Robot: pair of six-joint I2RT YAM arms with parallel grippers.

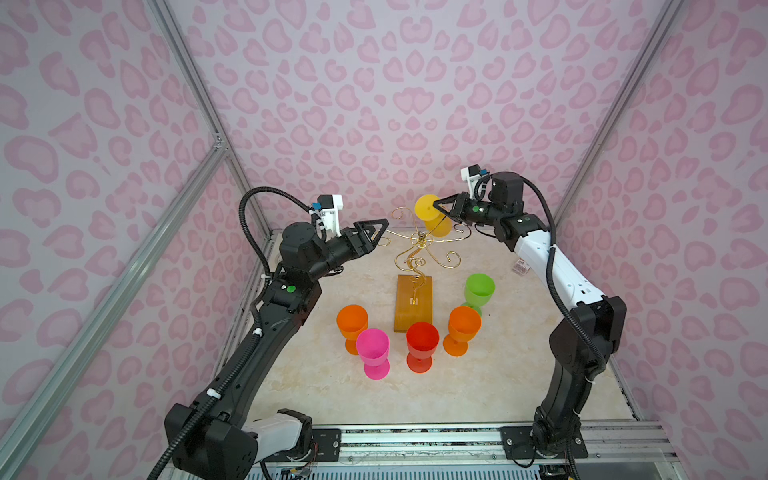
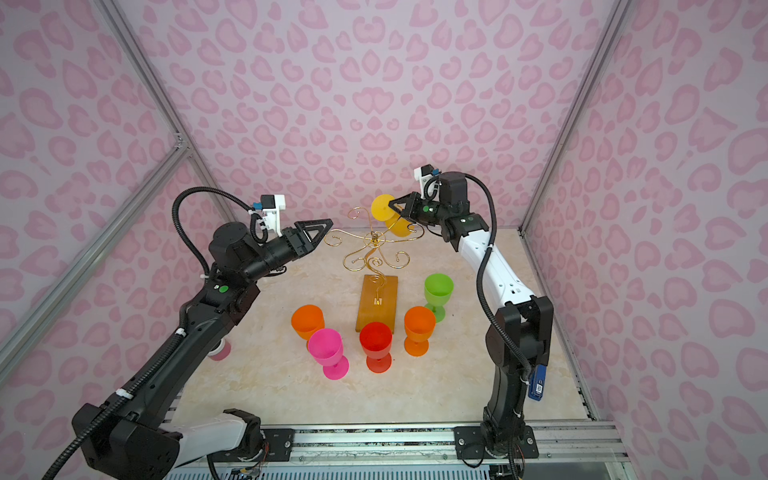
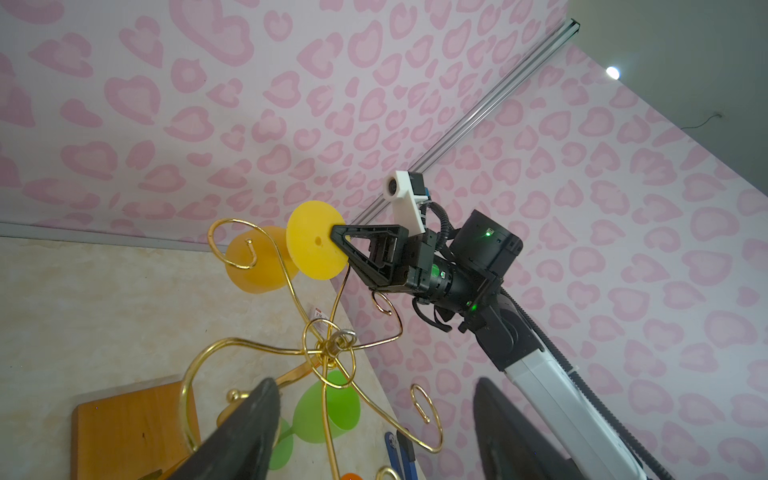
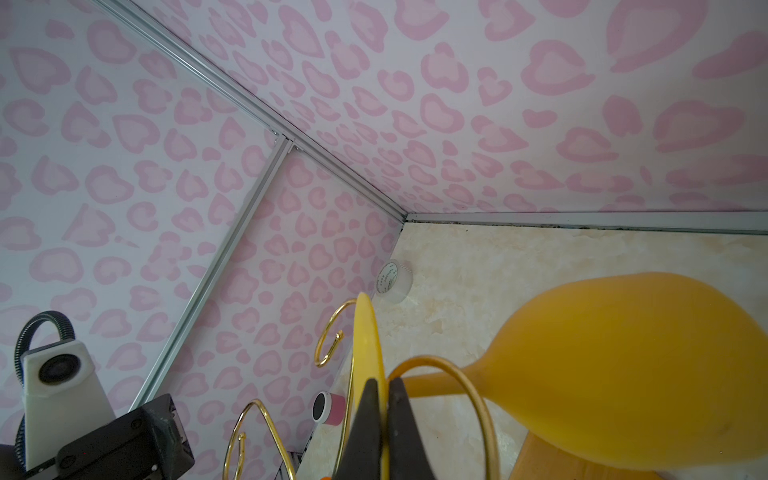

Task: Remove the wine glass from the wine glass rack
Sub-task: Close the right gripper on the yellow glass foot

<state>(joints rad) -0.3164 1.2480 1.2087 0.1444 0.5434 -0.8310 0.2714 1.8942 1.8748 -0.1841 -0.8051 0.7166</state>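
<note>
A yellow wine glass [image 1: 440, 227] [image 2: 398, 227] hangs upside down and tilted on a far arm of the gold wire wine glass rack [image 1: 419, 249] [image 2: 374, 246], which is fixed to an amber wooden base [image 1: 413, 303]. My right gripper [image 1: 436, 206] [image 2: 391, 204] [image 4: 384, 384] is shut on the rim of the glass's round foot [image 3: 316, 241] [image 4: 368, 332]; the stem sits inside a gold loop [image 4: 478, 395]. On the left, beside a scroll arm, my left gripper [image 1: 380, 227] [image 2: 326, 225] [image 3: 374, 384] is open and holds nothing.
Several plastic wine glasses stand upright round the base: orange [image 1: 352, 320], pink [image 1: 372, 347], red [image 1: 422, 338], a second orange [image 1: 463, 324] and green [image 1: 479, 289]. A tape roll [image 4: 392, 280] and a pink-sided cylinder [image 4: 330, 408] lie near the patterned walls.
</note>
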